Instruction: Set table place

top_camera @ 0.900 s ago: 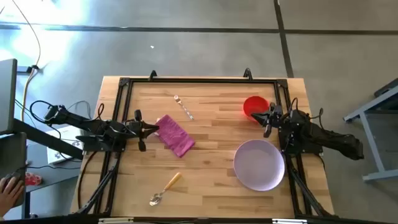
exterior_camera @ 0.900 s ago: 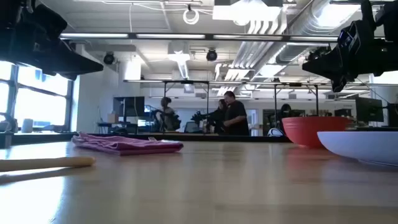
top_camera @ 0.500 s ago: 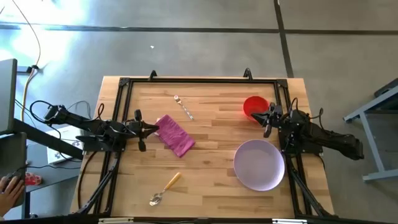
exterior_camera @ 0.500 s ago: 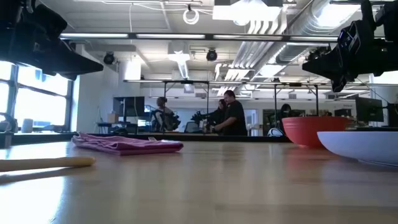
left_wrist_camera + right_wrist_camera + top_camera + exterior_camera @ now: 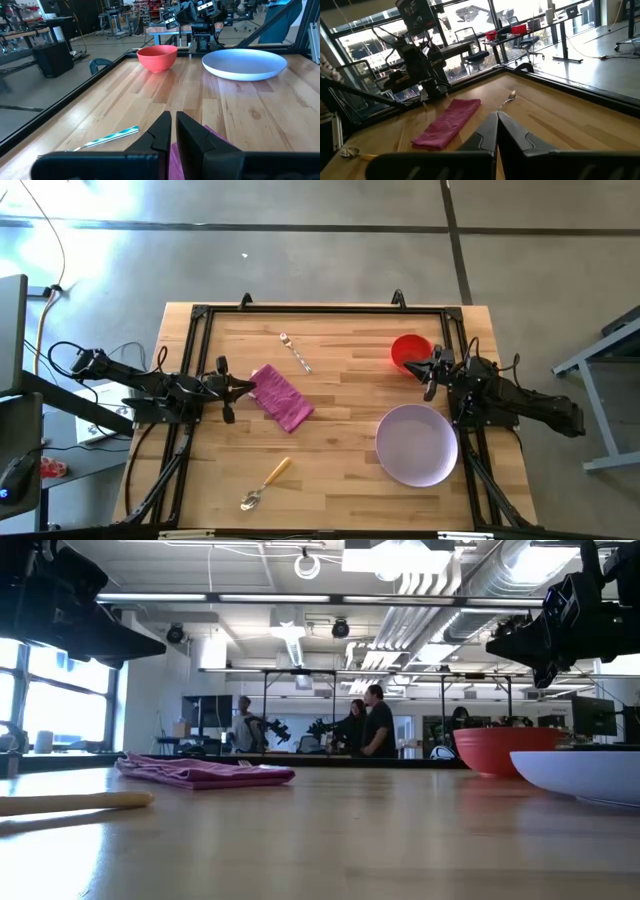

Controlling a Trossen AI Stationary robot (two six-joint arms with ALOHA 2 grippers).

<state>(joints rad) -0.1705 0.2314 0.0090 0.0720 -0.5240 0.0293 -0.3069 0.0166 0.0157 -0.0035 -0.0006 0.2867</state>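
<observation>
Wooden surface point(image 5: 340, 410): napkin point(image 5: 281, 398) left of centre, long axis diagonal, just beside left claw point(image 5: 243, 387), fingers closed, empty. Fork point(image 5: 295, 352) far side; spoon point(image 5: 264, 483) near edge. Plate point(image 5: 416, 444), red bowl point(image 5: 408, 350) beside right claw point(image 5: 416, 367), closed, empty. Left arm nearer napkin

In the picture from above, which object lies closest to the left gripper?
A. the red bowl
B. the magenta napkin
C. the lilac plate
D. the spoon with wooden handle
B. In the high view the left gripper sits right at the edge of the magenta napkin, while the bowl, plate and spoon lie much farther away.
</observation>
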